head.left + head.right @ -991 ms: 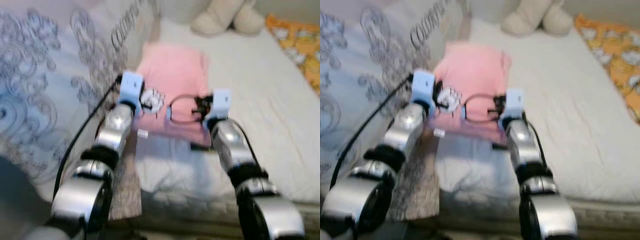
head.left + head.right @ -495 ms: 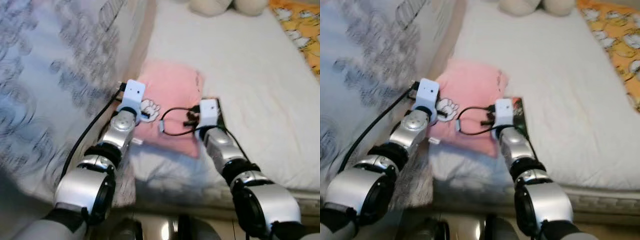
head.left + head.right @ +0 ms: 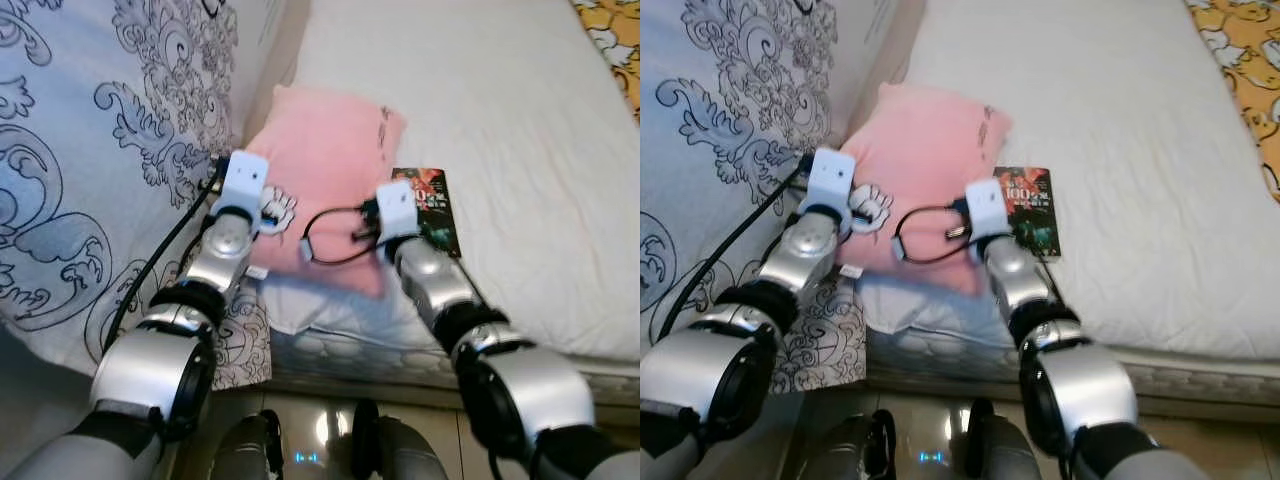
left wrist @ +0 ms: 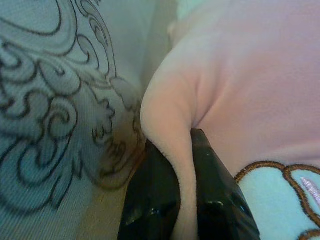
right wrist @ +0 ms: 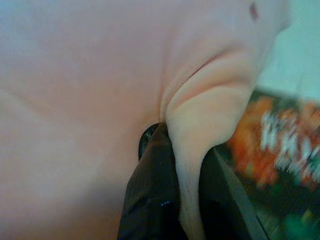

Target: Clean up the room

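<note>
**Pillow pinched at both edges on the bed**

The bed's white mattress [image 3: 520, 130] ran away from the robot, with a grey scroll-patterned duvet [image 3: 90, 150] heaped against its left side and an orange printed blanket [image 3: 612, 25] at the far right corner. Between the two grippers lay the pink pillow [image 3: 325, 165], its near edge close to the mattress edge.

The left gripper [image 4: 186, 197] had its black fingers closed on a fold of the pillow's left edge, the duvet just beside it on the outer side. The right gripper [image 5: 181, 197] was likewise clamped on a fold of the pillow's right edge. Just outside that gripper, a dark book [image 3: 430, 205] with a red and green cover lay flat on the mattress, touching or slightly under the pillow.

Compared with a second before, the view had dropped and steadied: the plush toy at the head of the bed was out of frame, the robot's feet and the shiny floor [image 3: 310, 440] had come in, and the book had come out beside the pillow. That looked to me like a two-handed lowering, with the pillow being laid down on the bed.
</note>
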`<state>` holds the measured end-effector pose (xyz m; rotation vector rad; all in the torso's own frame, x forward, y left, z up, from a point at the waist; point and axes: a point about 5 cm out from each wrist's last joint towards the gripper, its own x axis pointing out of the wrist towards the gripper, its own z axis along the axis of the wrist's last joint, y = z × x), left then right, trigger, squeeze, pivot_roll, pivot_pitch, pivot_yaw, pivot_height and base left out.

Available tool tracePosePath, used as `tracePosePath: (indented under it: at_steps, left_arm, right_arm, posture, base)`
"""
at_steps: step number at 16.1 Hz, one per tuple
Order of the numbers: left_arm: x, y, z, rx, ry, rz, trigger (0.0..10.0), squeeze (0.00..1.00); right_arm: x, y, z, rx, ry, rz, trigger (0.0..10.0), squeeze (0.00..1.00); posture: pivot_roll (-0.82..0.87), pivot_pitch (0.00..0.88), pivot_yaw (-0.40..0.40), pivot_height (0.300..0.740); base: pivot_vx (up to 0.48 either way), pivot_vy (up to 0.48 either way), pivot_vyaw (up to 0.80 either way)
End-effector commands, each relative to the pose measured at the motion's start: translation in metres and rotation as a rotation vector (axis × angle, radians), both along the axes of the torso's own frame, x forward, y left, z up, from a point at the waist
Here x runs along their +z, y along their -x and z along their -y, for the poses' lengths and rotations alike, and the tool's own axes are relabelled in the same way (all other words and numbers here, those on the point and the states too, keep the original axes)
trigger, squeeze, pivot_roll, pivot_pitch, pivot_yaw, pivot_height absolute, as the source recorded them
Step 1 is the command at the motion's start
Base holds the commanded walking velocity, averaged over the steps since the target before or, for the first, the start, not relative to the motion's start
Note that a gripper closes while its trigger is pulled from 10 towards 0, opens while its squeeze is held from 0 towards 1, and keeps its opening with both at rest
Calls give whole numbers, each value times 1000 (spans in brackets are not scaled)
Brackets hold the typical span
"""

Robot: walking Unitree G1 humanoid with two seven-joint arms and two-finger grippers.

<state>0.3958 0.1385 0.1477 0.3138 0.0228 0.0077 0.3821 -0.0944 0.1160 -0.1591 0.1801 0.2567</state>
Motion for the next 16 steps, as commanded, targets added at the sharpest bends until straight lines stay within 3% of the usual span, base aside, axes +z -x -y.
tracePosePath:
  at_steps: [1,3,6,8,10,12,13,15,16]
  left_arm:
    - [12,-4,-10,75,21,55,10000,0]
    - [7,-2,-3,72,-20,47,10000,0]
    - [-4,2,0,97,11,13,10000,0]
    - [-16,7,8,94,10,-18,10000,0]
    - [-20,8,8,100,27,-38,10000,0]
    - [-21,10,10,93,-19,-32,10000,0]
    - [-15,8,9,81,-93,12,10000,1000]
    - [-1,4,14,38,-205,95,10000,1000]
    - [3,3,14,17,-217,123,10000,1000]
  right_arm:
    - [4,-4,14,-58,36,22,10000,0]
    - [12,-7,10,-45,54,43,10000,0]
    - [16,-8,1,-17,64,62,10000,0]
    - [23,-10,-2,23,143,92,10000,0]
    - [22,-10,-3,32,164,91,10000,0]
    - [15,-7,-3,30,151,55,10000,0]
    - [11,-6,-3,27,126,34,10000,1000]
    - [7,-5,-3,5,70,2,10000,1000]
    - [3,-3,-2,-16,27,-22,10000,1000]
  posture:
    - [53,269,-15,740]
    - [56,269,-16,740]
    - [68,269,-14,740]
    - [71,269,-12,740]
    - [69,268,-16,740]
    - [66,266,-16,740]
    - [66,265,-17,740]
    - [65,262,-19,740]
    - [67,261,-19,740]
  base:
    - [0,0,0]
    - [0,0,0]
    - [0,0,0]
    - [0,0,0]
    - [0,0,0]
    - [0,0,0]
    - [0,0,0]
    - [0,0,0]
    - [0,0,0]
